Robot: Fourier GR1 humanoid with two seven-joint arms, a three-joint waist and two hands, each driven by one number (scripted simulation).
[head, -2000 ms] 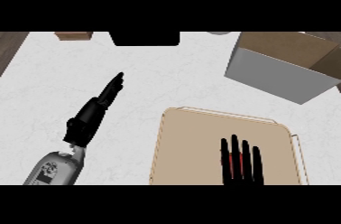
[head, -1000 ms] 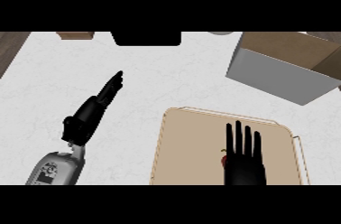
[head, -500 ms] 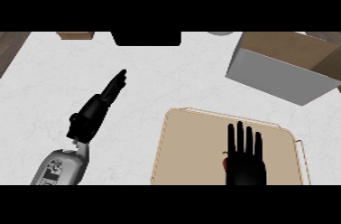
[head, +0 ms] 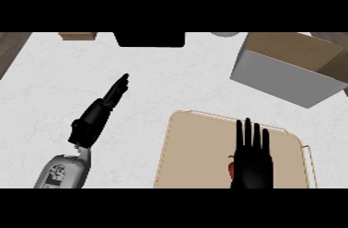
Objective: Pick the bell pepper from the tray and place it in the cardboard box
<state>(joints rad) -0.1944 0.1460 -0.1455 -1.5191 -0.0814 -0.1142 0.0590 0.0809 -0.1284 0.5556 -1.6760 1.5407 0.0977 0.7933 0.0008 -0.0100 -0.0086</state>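
A beige tray [head: 197,149] lies on the white counter at the lower right. My right hand [head: 252,159] hovers flat over it, fingers straight and pointing away from me. Only a red sliver of the bell pepper [head: 231,168] shows at the hand's left edge; the rest is hidden under the palm. The cardboard box [head: 292,66], open-topped with a grey front wall, stands at the upper right, beyond the tray. My left hand [head: 102,110] rests over the counter at the left, fingers straight and pointing up-right, holding nothing.
A black object [head: 149,38] sits at the counter's far edge in the middle. A small brown block [head: 77,36] lies at the far left, and a pale round thing [head: 224,34] shows beside the box. Dark wood floor borders the counter's upper corners.
My right hand has lowered over the bell pepper, covering most of the red that showed between its fingers before. The left hand has shifted only slightly.
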